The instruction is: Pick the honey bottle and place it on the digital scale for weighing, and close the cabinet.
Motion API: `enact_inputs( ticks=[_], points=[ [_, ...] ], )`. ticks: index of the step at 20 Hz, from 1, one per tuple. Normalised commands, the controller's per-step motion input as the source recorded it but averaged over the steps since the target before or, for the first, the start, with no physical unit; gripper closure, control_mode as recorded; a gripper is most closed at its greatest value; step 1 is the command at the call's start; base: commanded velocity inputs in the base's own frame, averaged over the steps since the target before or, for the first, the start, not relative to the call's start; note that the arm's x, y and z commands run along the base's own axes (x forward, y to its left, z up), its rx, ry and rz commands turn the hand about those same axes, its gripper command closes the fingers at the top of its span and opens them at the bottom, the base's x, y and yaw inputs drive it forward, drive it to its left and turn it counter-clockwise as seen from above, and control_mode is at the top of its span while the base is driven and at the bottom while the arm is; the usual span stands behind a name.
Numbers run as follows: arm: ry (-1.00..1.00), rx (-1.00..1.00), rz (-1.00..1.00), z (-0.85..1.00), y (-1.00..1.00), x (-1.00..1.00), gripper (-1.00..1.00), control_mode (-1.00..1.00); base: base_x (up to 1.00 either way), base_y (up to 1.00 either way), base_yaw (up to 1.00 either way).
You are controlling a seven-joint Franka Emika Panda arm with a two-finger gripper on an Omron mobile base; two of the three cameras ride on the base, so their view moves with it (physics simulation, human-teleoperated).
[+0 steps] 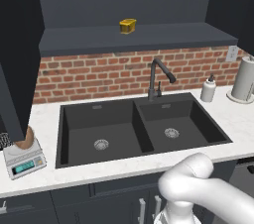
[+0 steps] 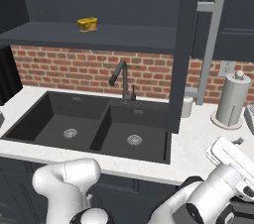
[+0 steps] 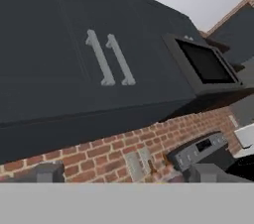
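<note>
At the left end of the counter, left base view: the rounded amber-brown honey bottle (image 1: 26, 139) sits on the small light-grey digital scale (image 1: 25, 161) with its teal-lit display, half hidden behind the edge of an open dark door, so the weighing part looks done.
Left base view, surface: pale speckled worktop (image 1: 233, 116) around a black double-bowl sink (image 1: 139, 129), a dark tap (image 1: 158, 77) behind it, a white soap dispenser (image 1: 208, 89) and a paper-towel roll (image 1: 244, 79) off to the right.
Left base view, room: red brick backsplash (image 1: 99, 72), and a small bright yellow container (image 1: 127, 26) alone on the open cabinet's dark shelf.
Right base view, step in hand: the large dark charcoal cabinet door (image 2: 183, 49) stands edge-on, swung wide over the sink, its long silver bar handle (image 2: 208, 44) facing right. That leaves the closing.
Right base view, how to do it well: I'd say come in on the door's outer face near the handle edge, push steadily in an arc, and keep clear of the towel roll.
Hand view, gripper: the gripper (image 3: 124, 176) points up and away at closed dark cupboards with paired silver handles (image 3: 110, 59); the two finger tips sit far apart, spread and holding nothing.
Hand view, room: brick, a wall socket, a grey ceiling.
</note>
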Motion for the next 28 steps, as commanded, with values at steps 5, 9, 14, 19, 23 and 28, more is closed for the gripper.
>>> enact_inputs(
  ticks=[5, 9, 14, 19, 23, 28],
  points=[
    [-0.29, 0.19, 0.18, 0.86, -0.78, -0.67, -1.00, -1.00, 0.00, 0.00, 0.00],
    [-0.23, 0.10, 0.29, 0.69, -0.06, -0.27, -1.00, -1.00, 0.00, 0.00, 0.00],
    [-0.09, 0.04, 0.37, 0.21, 0.11, -0.01, -1.00, -1.00, 0.00, 0.00, 0.00],
    [-0.14, 0.00, 0.40, 0.20, 0.08, -0.10, -1.00, -1.00, 0.00, 0.00, 0.00],
    [-0.34, 0.02, 0.40, 0.94, 0.13, -0.46, -1.00, -1.00, 0.00, 0.00, 0.00],
    [-0.34, 0.01, 0.37, 0.83, 0.41, -0.68, -1.00, -1.00, 0.00, 0.00, 0.00]
  ],
)
